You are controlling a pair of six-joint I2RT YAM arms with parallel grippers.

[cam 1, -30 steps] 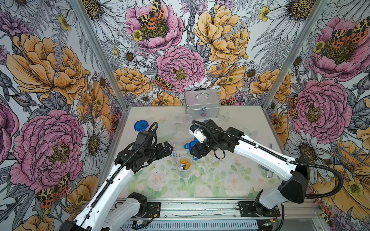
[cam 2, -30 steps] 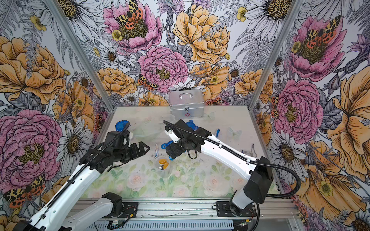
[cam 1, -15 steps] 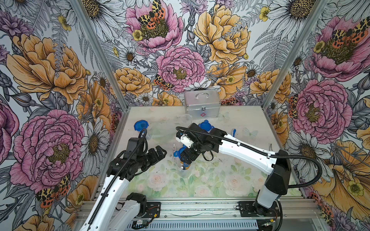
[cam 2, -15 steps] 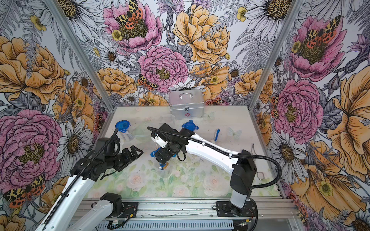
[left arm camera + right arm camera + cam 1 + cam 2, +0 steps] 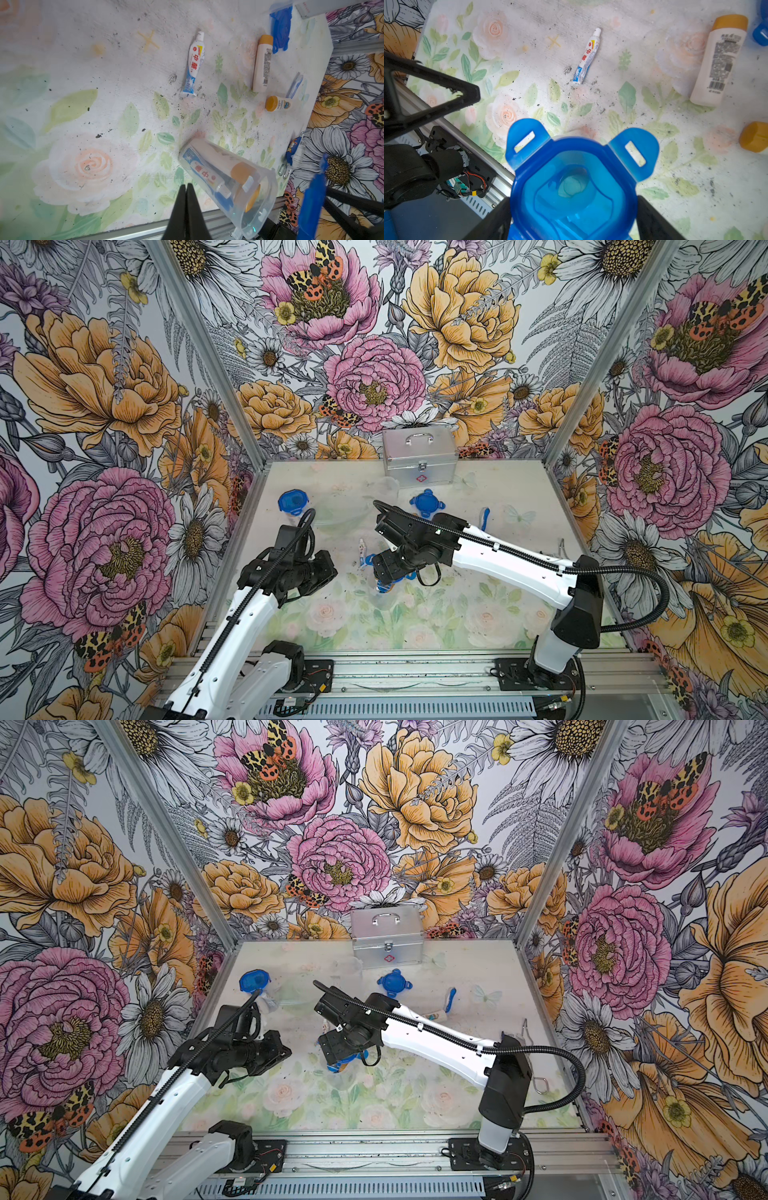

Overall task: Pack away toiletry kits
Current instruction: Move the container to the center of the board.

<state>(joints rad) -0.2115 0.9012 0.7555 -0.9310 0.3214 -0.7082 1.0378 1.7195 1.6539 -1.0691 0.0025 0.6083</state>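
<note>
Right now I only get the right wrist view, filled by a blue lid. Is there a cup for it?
Observer: Yes. The left wrist view shows a clear cup beside the blue lid, holding a tube and an orange-capped bottle.
Operator: Anything loose that I miss?
Observer: A toothbrush lies past the right arm.
Operator: And at the back?
Observer: A silver case stands there.

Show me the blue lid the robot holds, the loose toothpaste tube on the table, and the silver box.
blue lid (image 5: 571, 185): right wrist view, on its sunken middle.
toothpaste tube (image 5: 586, 56): right wrist view, on the middle of its body.
silver box (image 5: 403, 472): a top view, on its front face.
</note>
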